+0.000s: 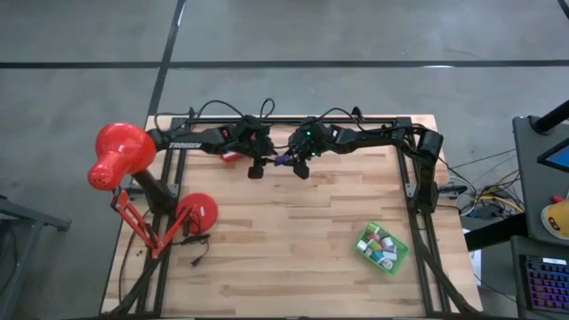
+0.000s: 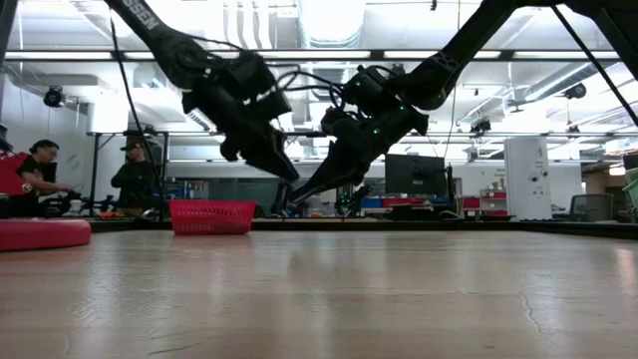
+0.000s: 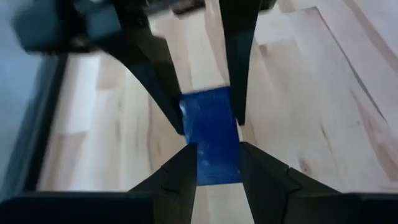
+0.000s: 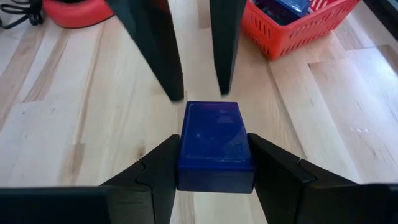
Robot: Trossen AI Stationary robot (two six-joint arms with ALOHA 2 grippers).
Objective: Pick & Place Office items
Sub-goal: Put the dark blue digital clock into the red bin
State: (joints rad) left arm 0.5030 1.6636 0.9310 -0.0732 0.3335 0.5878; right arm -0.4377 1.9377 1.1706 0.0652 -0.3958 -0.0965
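Block (image 4: 216,144), the navy one, hangs in mid-air over the table's (image 1: 293,240) far middle, pinched by the right gripper only. Going big to small: red lamp (image 1: 120,160) at left, green tray (image 1: 382,248) of small items near right, red tray (image 4: 292,25) far left. Left gripper (image 1: 256,169) and right gripper (image 1: 300,167) meet tip to tip, only the right one clamped on that block.

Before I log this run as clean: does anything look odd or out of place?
Only this: the right hand grips one blue block in mid-air with the left hand just off it, likely a handover. Nothing looks spilled or damaged.
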